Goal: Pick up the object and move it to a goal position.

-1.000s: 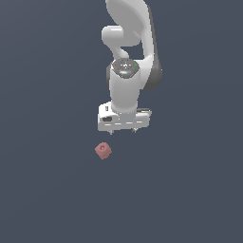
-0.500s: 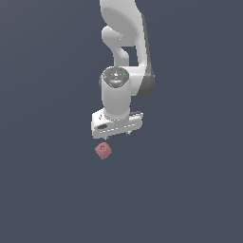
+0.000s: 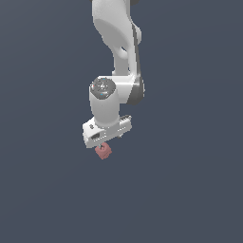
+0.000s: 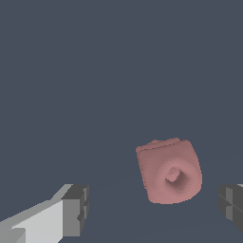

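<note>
The hand point(image 3: 107, 140) has come down over the last second and now sits right over the block point(image 3: 103, 151), fingers point(image 4: 71, 209) spread wide, with the block lying on the counter point(image 3: 190, 190) between them, nearer one finger and apparently touching neither. That puts the grasp close: a little more descent, then closing. In the exterior view the fingertips show below the hand's body, and the hand hides part of the block; in the wrist view both fingers are cut off, and no goal marker shows.
</note>
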